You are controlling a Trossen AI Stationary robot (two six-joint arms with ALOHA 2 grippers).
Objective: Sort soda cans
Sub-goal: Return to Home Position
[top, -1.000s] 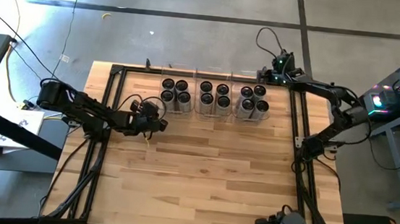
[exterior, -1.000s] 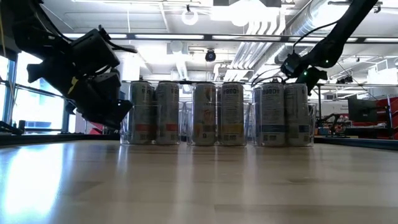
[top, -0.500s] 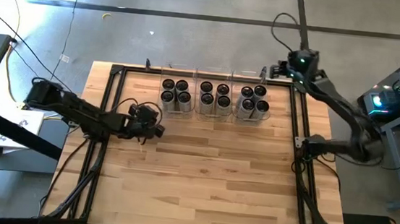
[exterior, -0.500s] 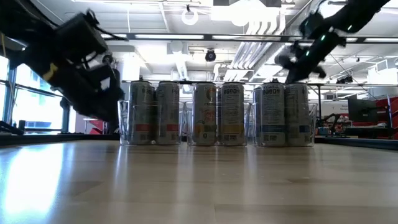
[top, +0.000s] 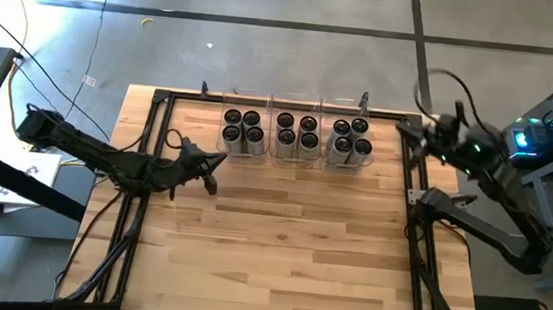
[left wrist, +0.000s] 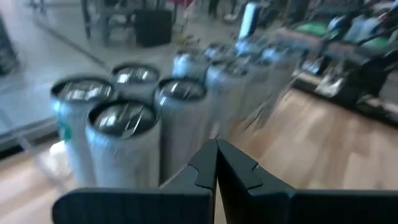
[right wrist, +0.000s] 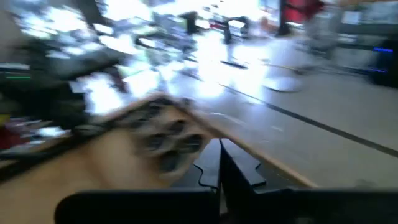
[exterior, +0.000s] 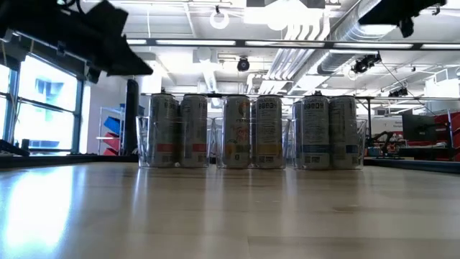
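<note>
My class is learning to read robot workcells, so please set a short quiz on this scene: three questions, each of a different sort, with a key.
1. Multiple choice: how many soda cans stand in each of the clear bins? A) two B) four C) six
2. True or false: the left gripper and the right gripper are both shut, with nothing between their fingers.
3. Fill the gap: ___ clear bins stand side by side in a row on the table.

Key: 1 B; 2 true; 3 three.
</note>
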